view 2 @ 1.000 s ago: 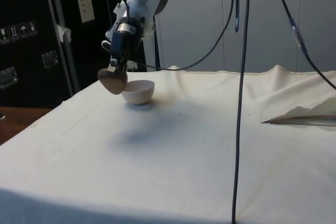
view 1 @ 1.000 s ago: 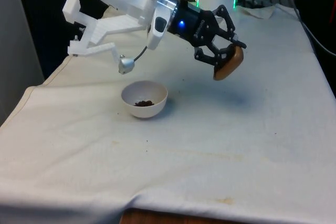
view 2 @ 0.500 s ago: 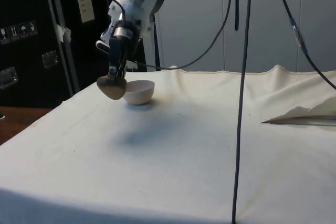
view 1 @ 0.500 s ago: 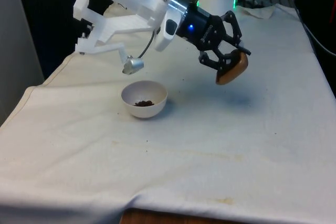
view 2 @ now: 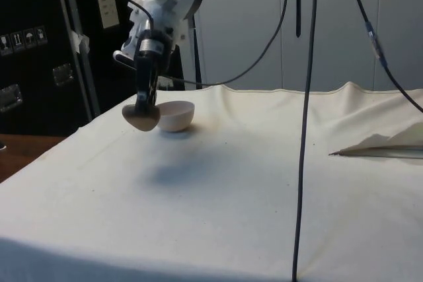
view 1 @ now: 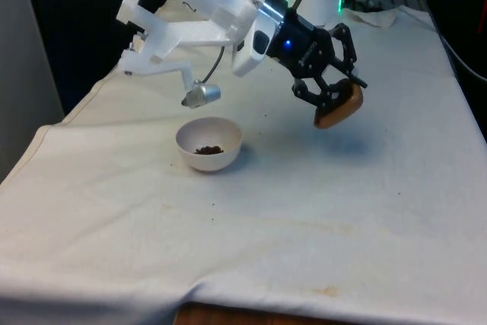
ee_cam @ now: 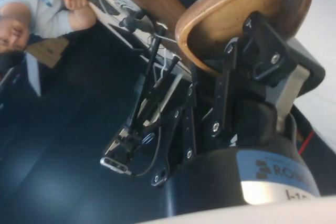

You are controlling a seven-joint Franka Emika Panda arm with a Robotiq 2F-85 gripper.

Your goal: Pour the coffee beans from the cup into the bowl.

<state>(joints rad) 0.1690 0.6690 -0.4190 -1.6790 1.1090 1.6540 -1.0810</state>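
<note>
Wooden and brown, your small round cup (view 1: 339,106) sits clamped between the fingers of the black two-finger gripper (view 1: 335,93), tipped on its side in the air, upper right of centre in the front view. Your white round bowl (view 1: 209,143) with dark coffee beans (view 1: 208,149) rests on the white cloth (view 1: 304,218), lower left of the gripper and well apart.

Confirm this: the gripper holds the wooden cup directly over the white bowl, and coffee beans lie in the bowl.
Not directly over. In the front view the gripper holds the wooden cup off toward the front view's right of the white bowl, above bare cloth. Coffee beans do lie in the bowl.
</note>
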